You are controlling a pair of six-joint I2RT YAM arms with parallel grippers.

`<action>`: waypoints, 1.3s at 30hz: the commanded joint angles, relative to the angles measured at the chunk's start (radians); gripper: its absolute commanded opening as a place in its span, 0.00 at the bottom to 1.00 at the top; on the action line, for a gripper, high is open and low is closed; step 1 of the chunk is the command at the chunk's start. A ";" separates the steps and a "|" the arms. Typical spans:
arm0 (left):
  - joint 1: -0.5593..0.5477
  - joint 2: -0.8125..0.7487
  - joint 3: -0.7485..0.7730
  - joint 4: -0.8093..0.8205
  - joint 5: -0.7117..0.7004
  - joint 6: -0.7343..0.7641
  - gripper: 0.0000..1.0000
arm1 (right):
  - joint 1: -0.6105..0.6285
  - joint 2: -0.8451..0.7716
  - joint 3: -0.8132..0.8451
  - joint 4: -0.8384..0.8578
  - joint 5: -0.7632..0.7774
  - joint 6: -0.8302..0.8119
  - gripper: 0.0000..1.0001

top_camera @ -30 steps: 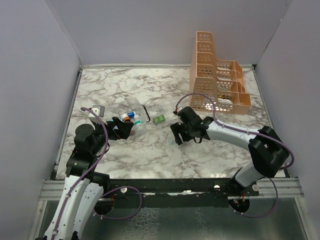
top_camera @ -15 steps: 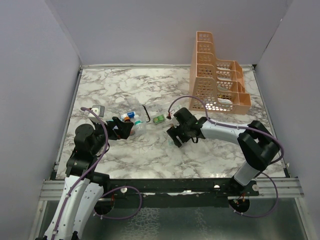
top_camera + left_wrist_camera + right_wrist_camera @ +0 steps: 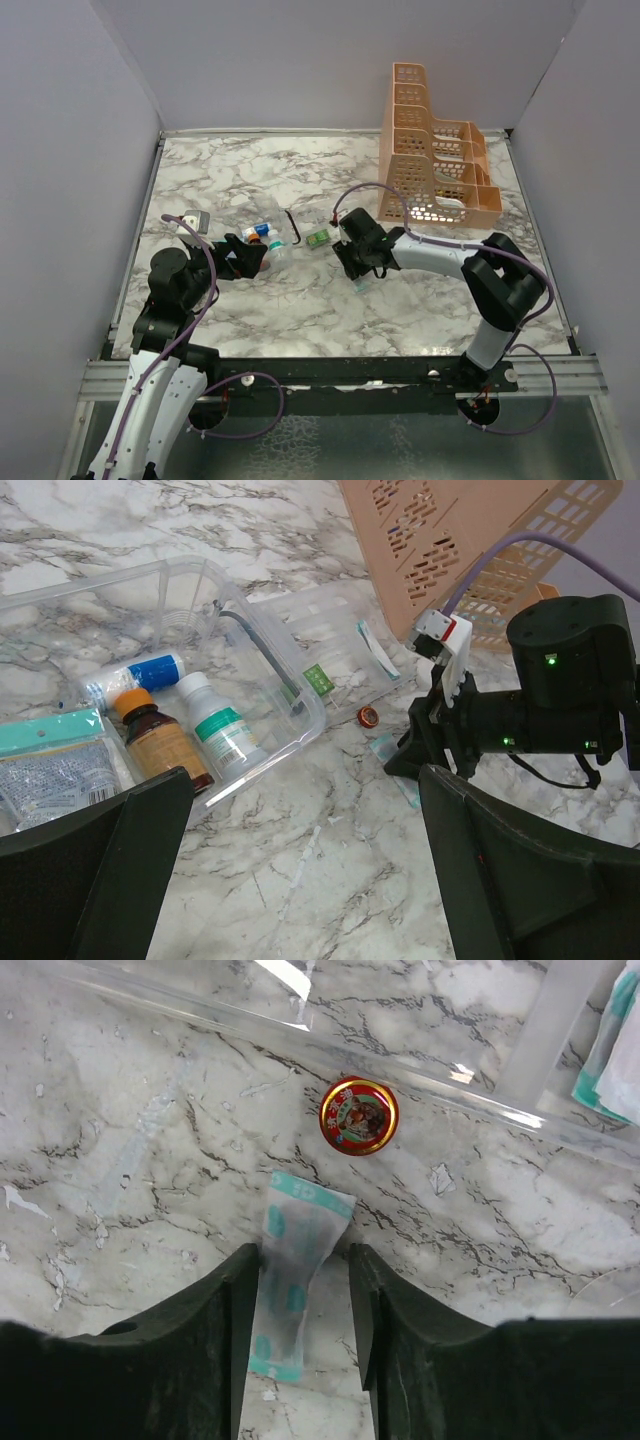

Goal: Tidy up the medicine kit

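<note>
The medicine kit (image 3: 300, 712), a clear open box with a black handle (image 3: 262, 652), holds a brown bottle (image 3: 160, 742), a white bottle (image 3: 222, 730), a blue-and-white roll (image 3: 135, 675) and a teal-topped packet (image 3: 55, 765). My left gripper (image 3: 305, 780) hovers open beside it with nothing between its fingers. A white-and-teal sachet (image 3: 300, 1225) lies flat on the marble outside the kit's clear wall (image 3: 420, 1085). My right gripper (image 3: 305, 1260) is low over it and straddles it: one finger touches the sachet's edge, the other stands apart. A small red tin (image 3: 358, 1115) lies just beyond.
A tall orange perforated rack (image 3: 435, 170) stands at the back right. A small green box (image 3: 319, 238) sits by the kit in the top view. The right arm's purple cable (image 3: 400, 200) loops above the table. Grey walls close in both sides.
My right arm has slid left toward the kit and its jaws have narrowed around the sachet. The left arm has stayed still and open.
</note>
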State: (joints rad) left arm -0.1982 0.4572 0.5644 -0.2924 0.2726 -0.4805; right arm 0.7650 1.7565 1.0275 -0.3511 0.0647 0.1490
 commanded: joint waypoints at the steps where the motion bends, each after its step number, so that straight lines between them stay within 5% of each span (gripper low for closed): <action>1: 0.005 -0.006 0.001 0.030 0.020 0.002 0.99 | 0.003 0.020 -0.002 -0.036 -0.002 0.065 0.37; 13: 0.005 -0.008 0.000 0.032 0.020 0.001 0.99 | 0.003 -0.072 -0.026 -0.108 -0.031 0.175 0.45; 29: 0.005 -0.010 0.001 0.031 0.020 0.000 0.99 | 0.003 -0.048 -0.016 -0.116 0.009 0.210 0.03; 39: 0.005 -0.006 0.001 0.031 0.020 0.000 0.99 | 0.003 -0.219 -0.016 -0.079 0.204 0.231 0.01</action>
State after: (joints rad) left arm -0.1982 0.4572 0.5640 -0.2924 0.2726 -0.4805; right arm 0.7650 1.6241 1.0031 -0.4591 0.1200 0.3592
